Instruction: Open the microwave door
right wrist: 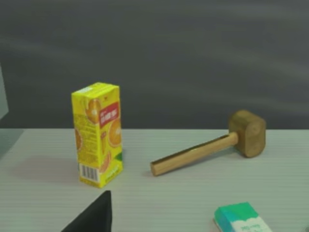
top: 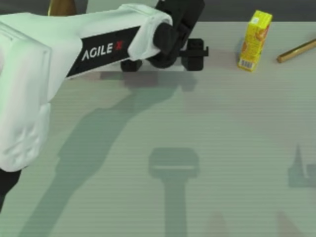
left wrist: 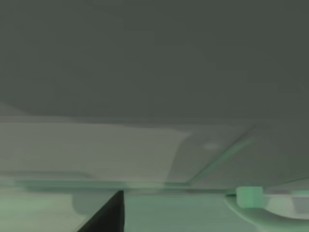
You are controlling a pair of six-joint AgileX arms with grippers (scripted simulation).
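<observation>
My left arm [top: 74,54] reaches across the far left of the table, and its black gripper [top: 190,49] is at the far edge near the middle. The arm hides most of the microwave in the top view; only a pale grey strip [top: 106,6] shows behind it. In the left wrist view a flat, pale grey translucent panel [left wrist: 96,150], which looks like the microwave door, lies very close in front of the gripper. I cannot tell whether the gripper touches it. My right arm is out of the top view; a black part of its gripper [right wrist: 94,217] shows in the right wrist view.
A yellow juice carton [top: 254,40] stands at the far right, with a wooden mallet [right wrist: 207,145] lying beside it and a green-and-white box [right wrist: 241,220] nearer. A brown object [top: 61,7] sits at the far left. A small green block [left wrist: 249,196] rests on a white curved part.
</observation>
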